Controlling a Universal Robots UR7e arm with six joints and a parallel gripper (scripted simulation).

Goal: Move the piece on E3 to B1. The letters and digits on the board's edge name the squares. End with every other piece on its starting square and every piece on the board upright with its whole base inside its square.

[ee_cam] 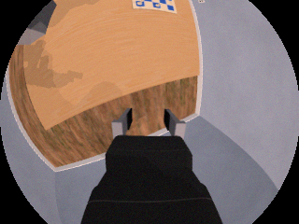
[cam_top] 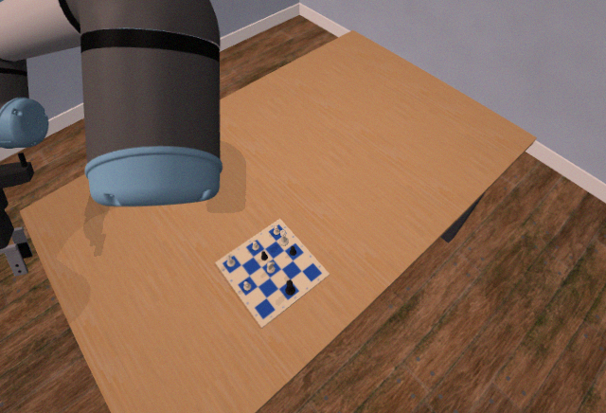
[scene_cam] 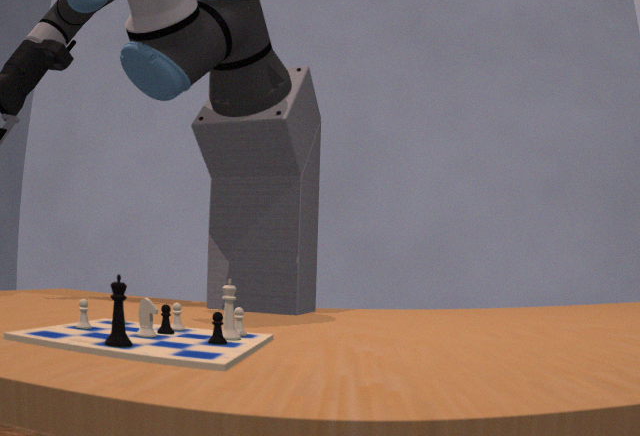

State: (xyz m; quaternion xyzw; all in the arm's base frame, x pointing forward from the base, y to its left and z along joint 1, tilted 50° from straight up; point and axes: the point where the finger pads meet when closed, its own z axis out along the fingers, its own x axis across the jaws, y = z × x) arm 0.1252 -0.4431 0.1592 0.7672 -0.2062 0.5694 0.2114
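A small blue-and-cream chessboard (cam_top: 273, 274) lies near the table's front edge. On it stand a black king (cam_top: 290, 287), a white knight (cam_top: 270, 266) in the centre, a white king (cam_top: 276, 229), two black pawns (cam_top: 264, 255) (cam_top: 293, 250) and several white pawns, all upright. The edge letters are too small to read, so I cannot tell which piece is on E3. My gripper (ee_cam: 148, 115) is open and empty, high off the table's far left side, far from the board.
The grey robot pedestal (scene_cam: 261, 214) stands behind the board. The arm's big elbow (cam_top: 149, 80) hangs over the table's left part and hides some of it. The table edge (cam_top: 342, 334) runs close to the board's front corner.
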